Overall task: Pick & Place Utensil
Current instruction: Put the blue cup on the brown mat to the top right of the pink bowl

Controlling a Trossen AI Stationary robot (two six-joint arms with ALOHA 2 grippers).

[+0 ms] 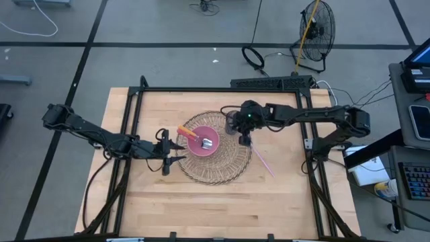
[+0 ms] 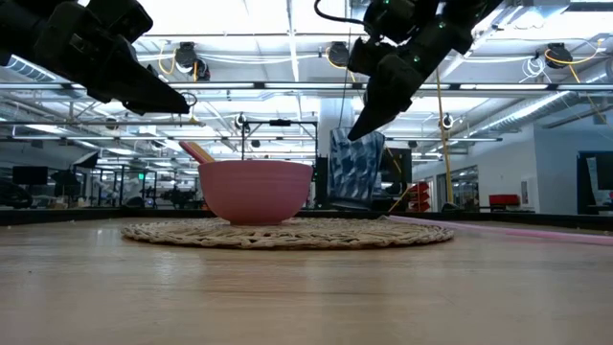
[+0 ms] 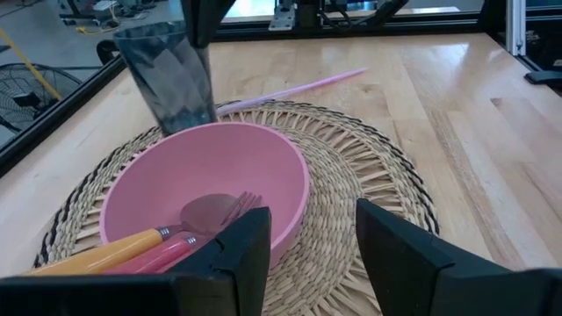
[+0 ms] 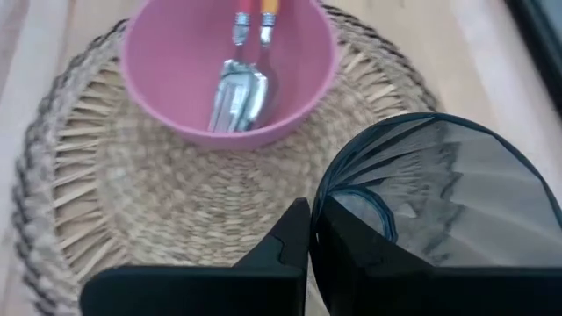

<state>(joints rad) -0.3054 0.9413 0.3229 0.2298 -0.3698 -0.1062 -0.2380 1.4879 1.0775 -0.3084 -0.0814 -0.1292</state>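
Two utensils already sit in the pink bowl: an orange-handled spoon and a pink-handled fork, heads at the bowl's floor, handles up over the rim on the left arm's side. Bowl is on the woven mat, mid-table.

Near: left gripper hovers at the mat's edge just beside the bowl, fingers spread, holding nothing. Both handles point roughly toward it, so it's the nearer arm for those two.

Mid: right gripper is over the mat's far edge on the bowl's opposite side, beside the dark tumbler. Its wrist view suggests a finger inside the tumbler rim and one outside, but I can't tell whether it's actually clamped or loose.

Far: pink straw lies flat on bare wood just off the mat, on the right arm's side, long axis diagonal, one end near the tumbler. My read: it's the only utensil-like item still out, and the right arm is clearly closer.

Hard to make out:
- straw's near end, under the right gripper in the high view
- tumbler contents
- right fingertips, right at the tumbler's rim in the wrist view
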